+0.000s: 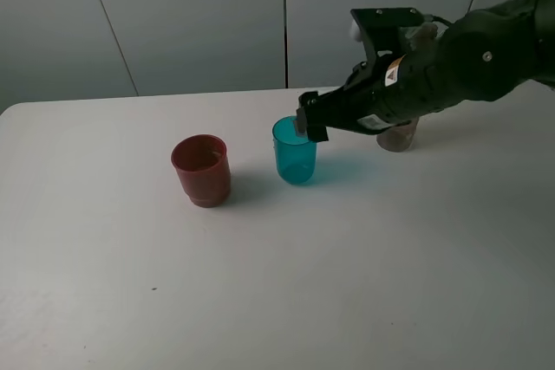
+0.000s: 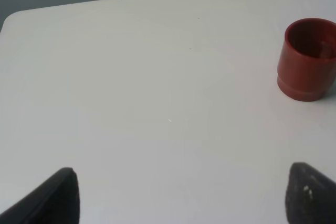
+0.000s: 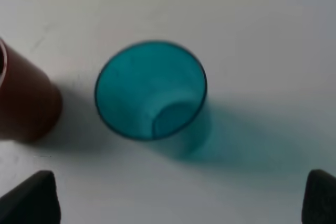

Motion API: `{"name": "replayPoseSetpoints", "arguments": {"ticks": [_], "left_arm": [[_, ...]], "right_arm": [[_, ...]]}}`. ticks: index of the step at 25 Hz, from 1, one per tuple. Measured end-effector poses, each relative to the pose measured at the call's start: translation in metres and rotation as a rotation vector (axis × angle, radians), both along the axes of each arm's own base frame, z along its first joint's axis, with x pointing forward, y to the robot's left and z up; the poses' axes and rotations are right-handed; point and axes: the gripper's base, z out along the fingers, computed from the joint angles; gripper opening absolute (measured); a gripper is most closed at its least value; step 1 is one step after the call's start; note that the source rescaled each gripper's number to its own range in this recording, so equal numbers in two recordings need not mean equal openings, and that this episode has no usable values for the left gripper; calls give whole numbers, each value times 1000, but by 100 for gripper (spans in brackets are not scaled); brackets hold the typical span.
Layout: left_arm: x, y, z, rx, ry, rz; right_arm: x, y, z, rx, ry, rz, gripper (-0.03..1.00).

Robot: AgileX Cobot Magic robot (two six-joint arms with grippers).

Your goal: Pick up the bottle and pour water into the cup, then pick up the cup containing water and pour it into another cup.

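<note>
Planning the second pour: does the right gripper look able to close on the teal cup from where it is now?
Probably yes. The right gripper is open, right at the teal cup, which stands upright and apart from the red cup. Nothing lies between the fingers and the cup, and the bottle is behind the arm.

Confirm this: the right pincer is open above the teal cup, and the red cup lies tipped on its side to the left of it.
Not quite. The red cup stands upright, mouth up, as the exterior high view shows. The rest holds: the right pincer is open above the teal cup, and the red cup sits to its left.
</note>
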Motion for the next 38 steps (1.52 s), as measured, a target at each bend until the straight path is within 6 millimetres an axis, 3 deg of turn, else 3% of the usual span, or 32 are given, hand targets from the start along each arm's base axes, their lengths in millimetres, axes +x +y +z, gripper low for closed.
{"name": "replayPoseSetpoints", "arguments": {"ticks": [2, 6, 10, 15, 20, 26, 29, 32, 38], "left_arm": [[0, 0, 0, 0, 0, 0], [0, 0, 0, 0, 0, 0], [0, 0, 0, 0, 0, 0], [0, 0, 0, 0, 0, 0], [0, 0, 0, 0, 0, 0], [0, 0, 0, 0, 0, 0], [0, 0, 0, 0, 0, 0], [0, 0, 0, 0, 0, 0], [0, 0, 0, 0, 0, 0]], "right_arm": [[-12, -18, 3, 5, 89, -49, 100], [-29, -72, 14, 18, 189, -198, 100], [-57, -115, 51, 35, 132, -304, 100], [-118, -141, 105, 38, -114, -327, 100], [-186, -151, 130, 24, -323, -274, 100], [-250, -160, 126, -3, -426, -216, 100], [-270, -162, 118, -2, -432, -212, 100], [-278, -163, 107, 11, -493, -216, 100], [-264, -169, 80, -79, -454, -252, 100]]}}
